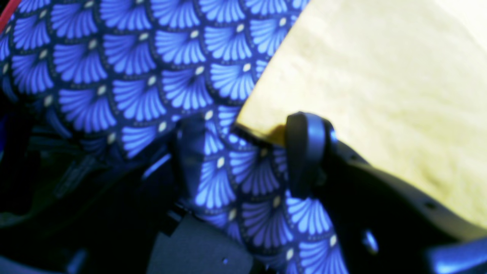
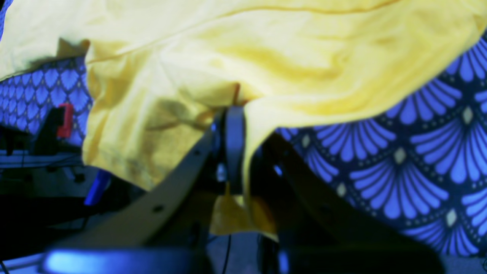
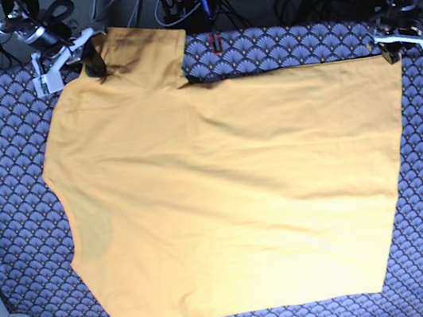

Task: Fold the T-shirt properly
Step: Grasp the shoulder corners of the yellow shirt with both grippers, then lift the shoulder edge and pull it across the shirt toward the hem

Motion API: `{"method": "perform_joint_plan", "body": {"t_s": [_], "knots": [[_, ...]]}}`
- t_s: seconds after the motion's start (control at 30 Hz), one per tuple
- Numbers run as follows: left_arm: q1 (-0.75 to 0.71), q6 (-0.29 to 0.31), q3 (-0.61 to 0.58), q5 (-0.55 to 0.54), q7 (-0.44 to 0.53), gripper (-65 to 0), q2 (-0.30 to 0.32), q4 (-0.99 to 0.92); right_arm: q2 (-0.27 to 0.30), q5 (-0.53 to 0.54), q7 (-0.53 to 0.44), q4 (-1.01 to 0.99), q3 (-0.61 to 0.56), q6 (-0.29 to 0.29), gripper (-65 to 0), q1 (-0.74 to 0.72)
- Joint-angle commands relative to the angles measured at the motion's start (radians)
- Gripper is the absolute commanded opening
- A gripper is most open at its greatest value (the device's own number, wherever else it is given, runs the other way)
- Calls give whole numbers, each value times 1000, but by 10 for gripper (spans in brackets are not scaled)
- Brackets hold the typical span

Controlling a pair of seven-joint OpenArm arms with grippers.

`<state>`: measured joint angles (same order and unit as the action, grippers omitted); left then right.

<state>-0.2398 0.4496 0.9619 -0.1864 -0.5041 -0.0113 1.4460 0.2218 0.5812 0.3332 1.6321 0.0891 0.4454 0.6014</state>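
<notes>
Flat across most of the scallop-patterned cloth [image 3: 0,144]: the yellow-orange T-shirt [image 3: 235,203], spread wide, hem toward the base view's right, sleeves toward its left. One sleeve at the far left corner lifted slightly off the cloth, casting a dark shadow on itself. Other sleeve at the near edge, lying flat.

Right gripper [image 2: 237,125] at the far left of the base view, clamped tight on the raised sleeve fabric; seen from the right wrist, yellow cloth pinched between the dark fingers [image 2: 234,148], a small flap hanging out below, the rest of the shirt draping away above and to both sides. Patterned cloth visible beneath on the right side of that view.

Left gripper [image 1: 243,152] at the far right of the base view, just at the shirt's far hem corner. From the left wrist, jaws parted, patterned cloth showing in the gap between them; one dark fingertip [image 1: 308,148] touching or just overlapping the yellow corner, the other blurred against the pattern to its left. Yellow fabric between the open fingers, not yet gripped; hem corner lying flat on the cloth.

Cables and dark equipment beyond the far edge of the cloth, blurred.
</notes>
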Motion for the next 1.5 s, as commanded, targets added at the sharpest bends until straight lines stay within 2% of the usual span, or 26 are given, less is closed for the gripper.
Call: {"method": "perform_joint_plan", "body": {"t_s": [0.0, 0.13, 0.47, 0.53, 0.67, 0.7, 0.97, 1.1, 1.37, 1.47], "knots": [[1, 4, -16, 5, -29, -320, 3, 3, 11, -5, 7, 9, 4, 3, -650, 4], [-5, 4, -68, 5, -21, -321, 3, 3, 11, -5, 7, 9, 4, 3, -650, 4], [1, 4, -74, -5, -29, -337, -5, 3, 11, -5, 7, 9, 4, 3, -650, 4], [4, 4, -74, -5, -29, -409, -5, 3, 11, -5, 7, 9, 4, 3, -650, 4], [15, 4, -76, 1, -29, -622, -5, 3, 12, -5, 7, 9, 4, 3, -650, 4], [15, 4, -76, 1, -29, -650, -5, 3, 12, -5, 7, 9, 4, 3, -650, 4], [4, 4, -74, -6, -32, -650, -5, 35, 28, -3, 5, 56, 4, 3, -650, 12], [0, 4, -73, -6, -120, -650, -3, 108, 51, -3, 5, 132, 4, 3, -650, 13], [33, 4, -74, 5, -202, -650, 6, 218, 63, -3, 11, 181, 39, 3, -650, -16], [58, 4, -74, 5, -250, -650, 38, 223, 61, 0, 65, 181, 100, 5, -650, -47]]}}
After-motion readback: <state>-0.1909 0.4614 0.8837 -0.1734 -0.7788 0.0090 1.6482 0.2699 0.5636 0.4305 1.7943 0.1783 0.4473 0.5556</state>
